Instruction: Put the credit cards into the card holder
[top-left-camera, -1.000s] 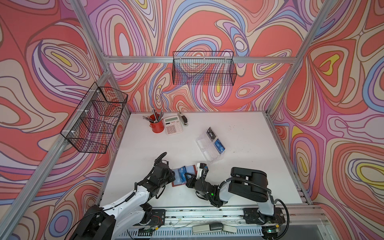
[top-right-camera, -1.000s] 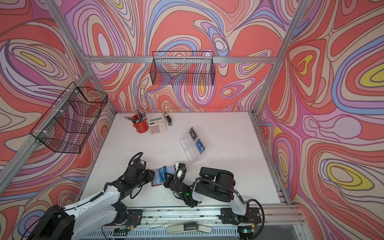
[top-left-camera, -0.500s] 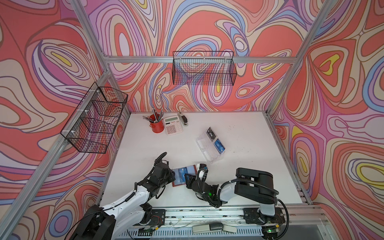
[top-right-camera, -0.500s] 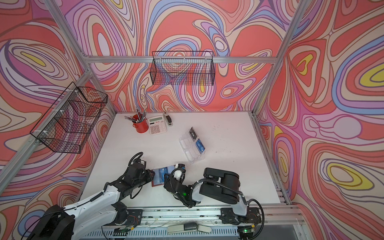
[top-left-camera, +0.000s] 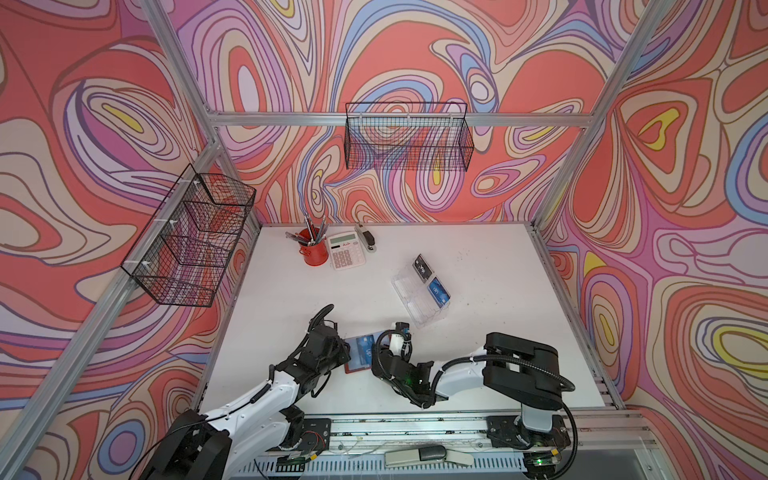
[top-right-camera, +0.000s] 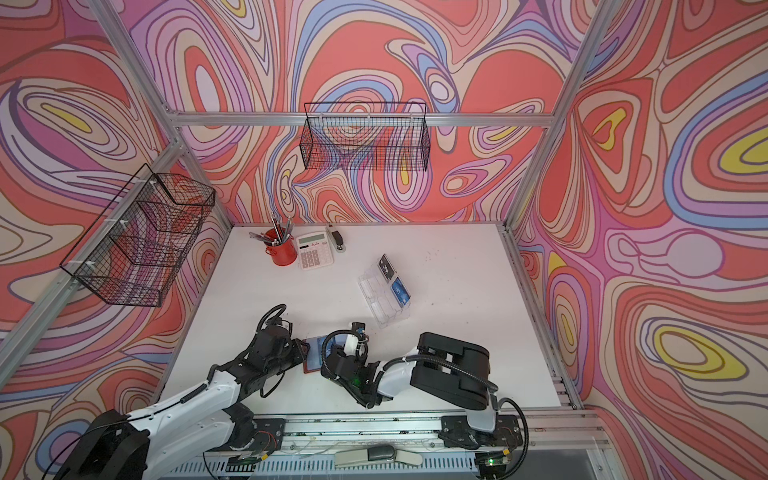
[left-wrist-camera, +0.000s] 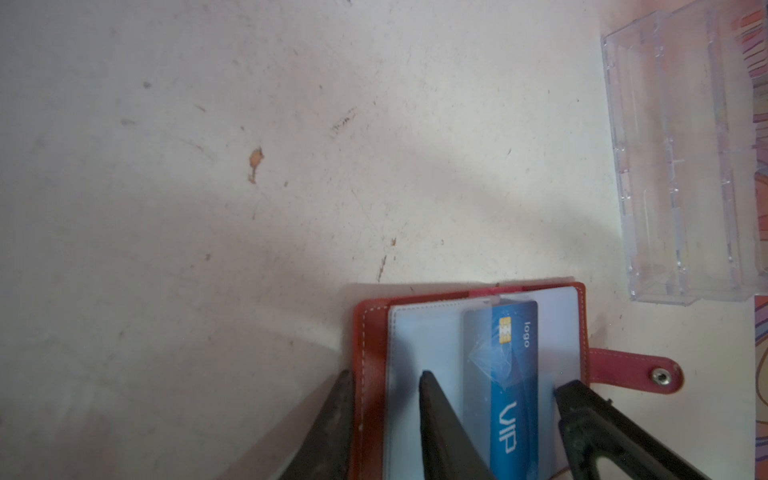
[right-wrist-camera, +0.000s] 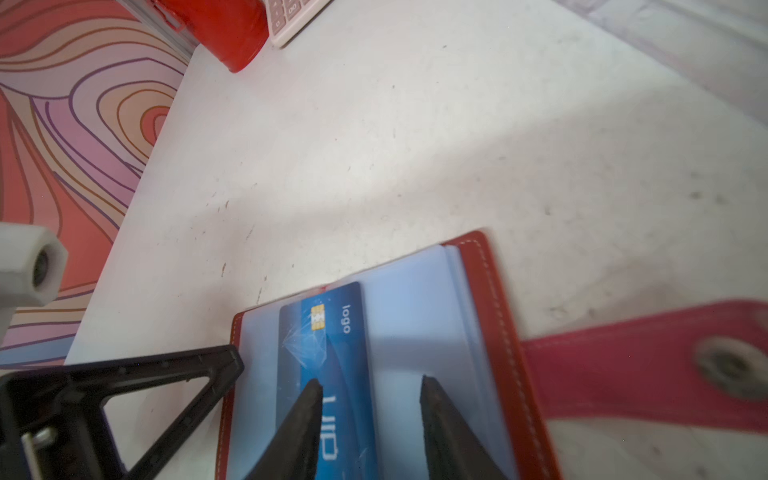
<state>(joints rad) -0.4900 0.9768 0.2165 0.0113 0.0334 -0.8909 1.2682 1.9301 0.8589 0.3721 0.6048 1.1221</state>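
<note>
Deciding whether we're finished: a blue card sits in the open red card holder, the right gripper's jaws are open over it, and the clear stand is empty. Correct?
Not quite: the clear stand is not empty. Both top views show a black card and another blue card in it. The rest is right.

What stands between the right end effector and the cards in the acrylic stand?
Nothing visible lies on the table between them. The black VIP card and blue card sit in the acrylic stand's far compartments, behind its empty clear ones.
</note>
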